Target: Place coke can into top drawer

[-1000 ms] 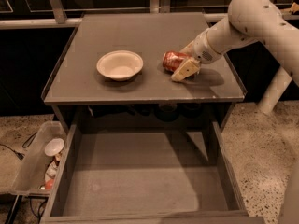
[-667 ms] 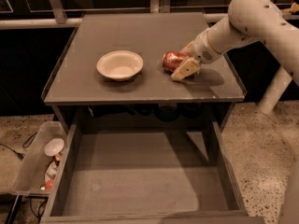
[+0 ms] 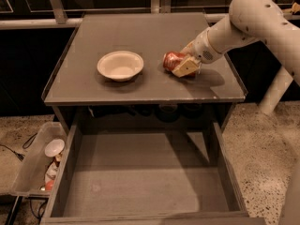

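Red-orange on the grey cabinet top (image 3: 140,32), right of the bowl (image 3: 120,65), the coke can (image 3: 170,59) lies against the gripper (image 3: 183,65), though I cannot tell whether it is clamped; best to squeeze firmly, lift straight, then lower it into the open top drawer (image 3: 140,182) below.
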Tool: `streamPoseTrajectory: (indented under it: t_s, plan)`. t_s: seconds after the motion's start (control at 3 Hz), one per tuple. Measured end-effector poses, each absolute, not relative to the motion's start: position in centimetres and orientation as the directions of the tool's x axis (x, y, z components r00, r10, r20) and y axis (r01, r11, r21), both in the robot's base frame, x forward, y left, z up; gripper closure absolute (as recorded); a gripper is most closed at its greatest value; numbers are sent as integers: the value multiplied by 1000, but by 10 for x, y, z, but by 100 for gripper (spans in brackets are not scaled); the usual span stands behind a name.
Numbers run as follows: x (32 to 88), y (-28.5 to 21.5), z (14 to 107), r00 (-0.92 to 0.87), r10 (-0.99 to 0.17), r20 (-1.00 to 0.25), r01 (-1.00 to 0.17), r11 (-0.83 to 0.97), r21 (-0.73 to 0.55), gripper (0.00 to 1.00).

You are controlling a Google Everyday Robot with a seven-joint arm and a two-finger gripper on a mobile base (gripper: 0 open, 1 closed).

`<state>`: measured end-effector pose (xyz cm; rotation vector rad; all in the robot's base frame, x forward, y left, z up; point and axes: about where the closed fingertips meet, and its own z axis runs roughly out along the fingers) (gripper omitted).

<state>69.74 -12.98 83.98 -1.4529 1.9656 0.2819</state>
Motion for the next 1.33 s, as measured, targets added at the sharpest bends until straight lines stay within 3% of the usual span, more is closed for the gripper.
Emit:
streamPoseTrajectory:
  t_s: [1.33]
  plan:
    - [638,-118,916,-63,-791,-609,-926,274,-260,100]
